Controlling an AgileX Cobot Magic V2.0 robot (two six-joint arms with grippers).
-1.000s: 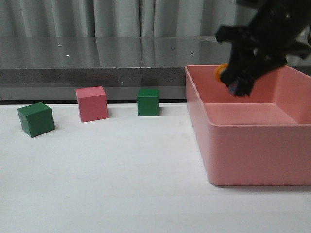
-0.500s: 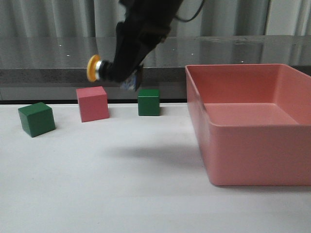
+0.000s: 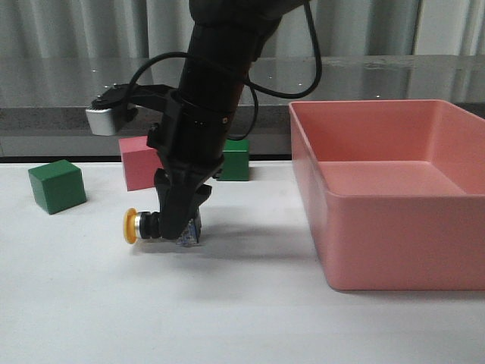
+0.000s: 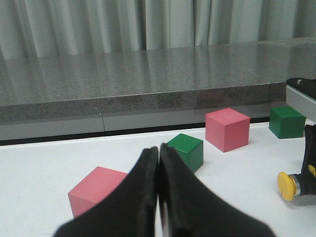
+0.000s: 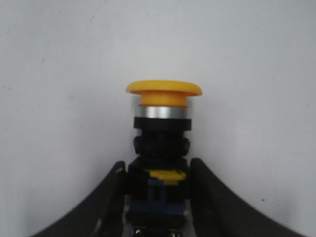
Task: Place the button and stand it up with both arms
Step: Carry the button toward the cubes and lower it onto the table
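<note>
The right black narrow gripper is clamping the small yellow-capped, silver-ringed, black-bodied push-button by its blue base, holding it sideways at the white table, cap pointing left, in front of the pink cube; the left gripper is hanging with its fingers pressed together, holding nothing.

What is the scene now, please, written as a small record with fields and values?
right hand: shut on the small push-button with yellow mushroom cap and black body
button pose: lying sideways, cap toward the robot's left, at or just above the white table
left hand: shut, holding nothing
pink plastic bin: on the robot's right, nothing visible inside
cubes: green, pink, green, behind the button
</note>
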